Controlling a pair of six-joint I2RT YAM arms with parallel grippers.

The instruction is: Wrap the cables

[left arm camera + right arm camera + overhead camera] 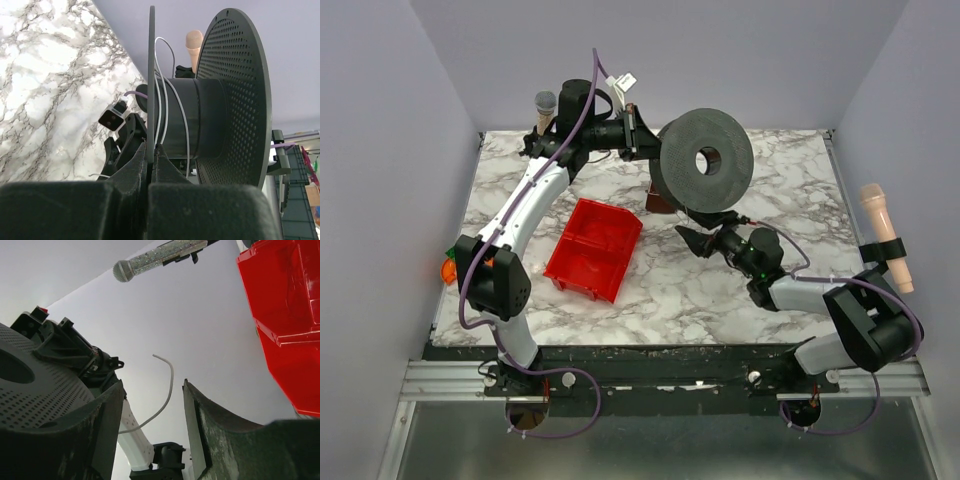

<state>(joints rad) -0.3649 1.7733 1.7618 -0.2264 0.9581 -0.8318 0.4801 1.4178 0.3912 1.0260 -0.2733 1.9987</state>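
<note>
A black round spool [705, 160] with perforated flanges is held up on edge above the back of the table. My left gripper [645, 135] is shut on the rim of one thin flange [151, 75], its jaws pressed on either side of it [151, 150]. Thin white cable [162, 100] runs in a few loose turns round the spool's core [200, 120]. My right gripper [692, 238] sits just below the spool and is open [152, 385]. A free curling end of the cable [171, 377] hangs between its fingers without being pinched.
A red bin [595, 247] lies on the marble table [650, 290] left of centre. A glittery microphone [545, 105] stands at the back left, a pale pink one [885, 235] at the right edge. An orange object [448, 270] sits at the left edge.
</note>
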